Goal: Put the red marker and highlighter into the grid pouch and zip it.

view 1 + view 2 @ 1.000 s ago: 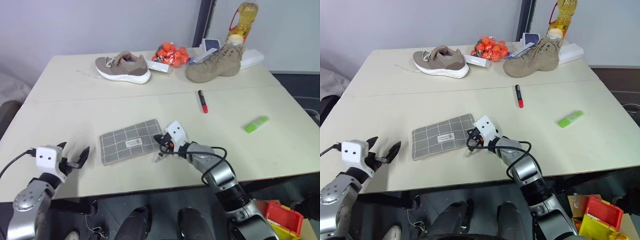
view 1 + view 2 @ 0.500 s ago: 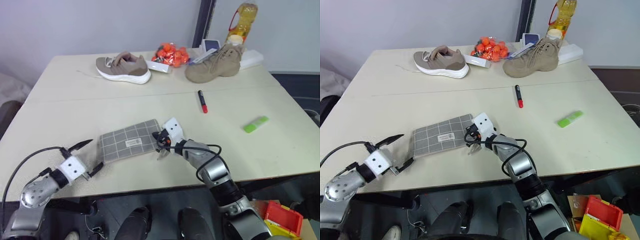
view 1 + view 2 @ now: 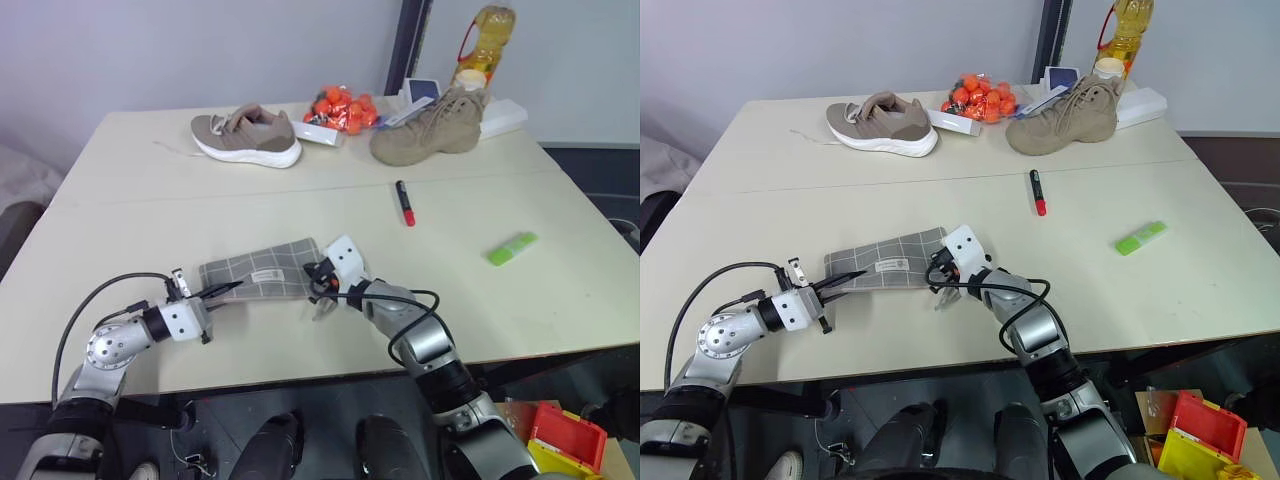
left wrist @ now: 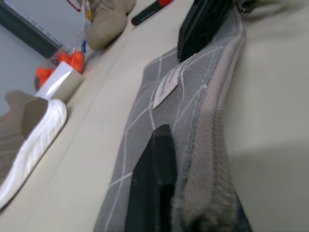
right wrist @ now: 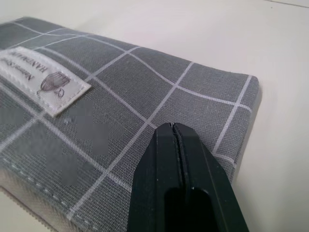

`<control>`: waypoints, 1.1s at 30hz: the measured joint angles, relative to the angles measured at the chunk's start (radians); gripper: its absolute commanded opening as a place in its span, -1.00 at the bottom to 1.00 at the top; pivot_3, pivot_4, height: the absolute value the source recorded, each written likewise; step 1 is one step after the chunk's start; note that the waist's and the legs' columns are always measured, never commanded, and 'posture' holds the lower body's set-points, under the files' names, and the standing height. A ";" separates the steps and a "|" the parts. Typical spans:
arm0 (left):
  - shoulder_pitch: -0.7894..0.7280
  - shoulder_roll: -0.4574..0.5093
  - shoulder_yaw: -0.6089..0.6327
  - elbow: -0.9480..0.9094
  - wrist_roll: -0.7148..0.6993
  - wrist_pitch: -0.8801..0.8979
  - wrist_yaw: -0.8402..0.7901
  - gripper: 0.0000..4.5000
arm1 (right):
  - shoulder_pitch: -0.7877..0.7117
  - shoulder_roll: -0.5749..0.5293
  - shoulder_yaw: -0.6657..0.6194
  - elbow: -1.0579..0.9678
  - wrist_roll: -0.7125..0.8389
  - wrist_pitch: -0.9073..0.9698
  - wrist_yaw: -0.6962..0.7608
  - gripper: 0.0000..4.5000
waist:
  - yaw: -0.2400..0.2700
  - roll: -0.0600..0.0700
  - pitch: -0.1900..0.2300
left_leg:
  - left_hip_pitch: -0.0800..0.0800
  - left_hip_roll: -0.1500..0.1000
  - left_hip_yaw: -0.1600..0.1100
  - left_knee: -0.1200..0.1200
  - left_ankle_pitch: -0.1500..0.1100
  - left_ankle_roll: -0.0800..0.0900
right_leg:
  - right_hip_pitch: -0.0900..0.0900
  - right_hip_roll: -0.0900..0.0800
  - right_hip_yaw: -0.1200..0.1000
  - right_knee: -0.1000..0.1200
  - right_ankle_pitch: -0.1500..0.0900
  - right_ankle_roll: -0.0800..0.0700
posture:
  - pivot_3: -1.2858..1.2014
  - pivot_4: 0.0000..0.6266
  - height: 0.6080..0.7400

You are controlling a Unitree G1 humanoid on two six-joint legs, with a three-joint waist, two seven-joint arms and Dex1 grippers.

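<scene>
— Where's the pouch lying right now?

— The flat grey fabric grid pouch (image 3: 262,276) with white lines and a small white label sits near the front edge of the pale table (image 3: 150,215), a bit left of the middle. Its long front side looks lifted, so it stands tilted rather than flat.

— And the arms?

— One at each end of it. The left gripper (image 3: 228,288) comes in low from the front left corner, and its jaws are pinched together on the pouch's left end, along the zipper edge. From the left wrist you see one black finger (image 4: 153,183) lying on the grid cloth right beside the thick zipper seam.

— The right one?

— The right gripper (image 3: 318,281) is at the pouch's right end, jaws pressed fully together, the tips over the cloth at that corner. Whether they actually pinch fabric or the zipper pull, I can't tell from here.

— The pens?

— Both well apart from the pouch. The slim black marker with the red cap end (image 3: 404,202) lies towards the middle of the table, right of centre. The chunky lime-green highlighter (image 3: 513,248) lies nearer the right edge.

— Anything else?

— Along the far edge: a tan sneaker with a white sole (image 3: 246,134), a bag of small orange fruit (image 3: 343,107), a beige suede boot (image 3: 431,126), and a bottle of yellow oil (image 3: 485,40).
</scene>
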 measured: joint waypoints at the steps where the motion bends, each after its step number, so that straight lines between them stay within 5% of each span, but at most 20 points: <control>1: 0.002 -0.003 -0.001 -0.005 -0.011 0.013 -0.007 -0.98 | 0.001 0.001 -0.001 0.000 0.000 -0.003 -0.003 -1.00 | 0.000 0.000 0.000 | 0.000 0.000 0.000 0.000 0.000 0.000 | 0.000 0.000 0.000 0.000 0.000 0.000 | 0.03 -0.52 1.00; 3: 0.015 -0.016 -0.002 -0.036 -0.036 0.066 -0.009 -0.98 | 0.003 0.001 -0.007 0.000 -0.001 -0.011 -0.014 -1.00 | 0.001 0.000 0.000 | 0.000 0.000 0.000 0.000 0.000 0.000 | 0.000 0.000 0.000 0.000 0.000 0.000 | 0.03 -0.52 1.00; 6: 0.049 -0.051 0.000 -0.114 -0.077 0.187 0.011 -1.00 | 0.002 -0.008 -0.046 -0.003 0.012 -0.012 -0.013 -0.60 | 0.001 0.000 0.000 | 0.000 0.000 0.000 0.000 0.000 0.000 | 0.000 0.001 0.000 0.000 0.000 0.000 | 0.03 -0.52 1.00; 13: 0.079 -0.171 0.052 -0.301 -0.115 0.477 0.209 -1.00 | -0.065 -0.148 -0.230 -0.067 0.067 0.001 0.013 0.99 | 0.002 0.000 0.000 | -0.001 0.000 -0.001 0.000 0.000 0.000 | 0.001 0.001 0.000 0.000 0.000 0.000 | 0.03 -0.52 1.00; 33: 0.057 -0.309 0.000 -0.379 0.014 0.591 0.377 -1.00 | -0.071 -0.115 -0.252 -0.190 0.187 0.251 0.012 0.99 | 0.002 0.000 0.001 | -0.002 0.002 0.000 -0.001 0.000 0.000 | 0.001 0.001 0.001 0.000 0.000 0.000 | 0.03 -0.52 1.00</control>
